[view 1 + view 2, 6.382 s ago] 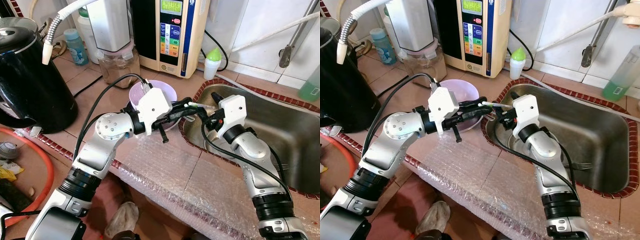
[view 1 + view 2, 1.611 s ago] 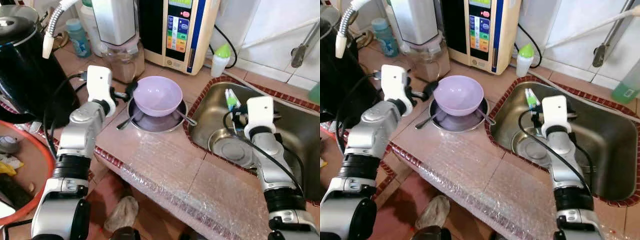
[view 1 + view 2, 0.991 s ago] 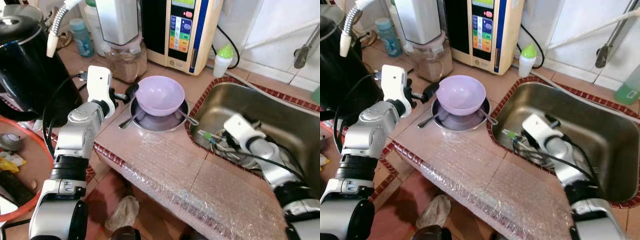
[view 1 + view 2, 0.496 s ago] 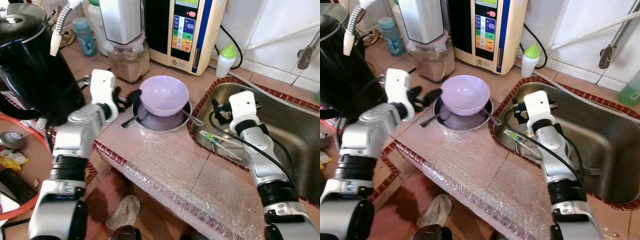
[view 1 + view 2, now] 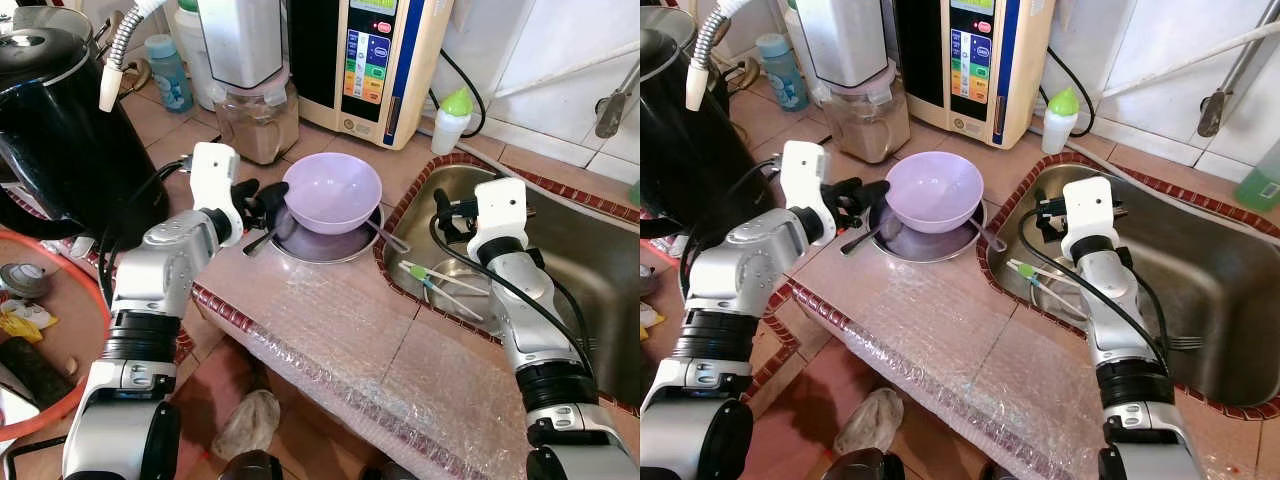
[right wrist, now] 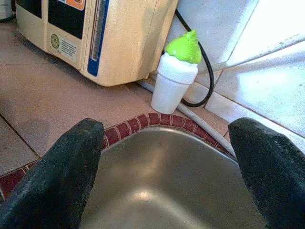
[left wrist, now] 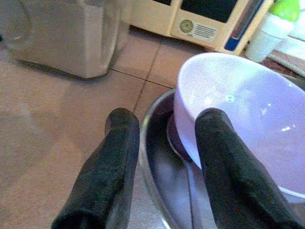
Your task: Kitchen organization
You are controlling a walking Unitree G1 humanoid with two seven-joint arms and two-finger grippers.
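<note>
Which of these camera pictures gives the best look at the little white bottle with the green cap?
The right wrist view: the white bottle sits near centre, large and sharp, beside the sink rim. Both eye views show it small on the counter behind the sink. The left wrist view catches it blurred at the picture's edge, cut off.

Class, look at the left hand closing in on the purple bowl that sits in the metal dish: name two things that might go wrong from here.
1. The left hand straddles the rim of the purple bowl, which sits loosely in the metal dish; a pinch might tip it or drag the dish along.
2. A spoon rests in the dish beside the fingers; lifting the bowl might knock it onto the counter.
</note>
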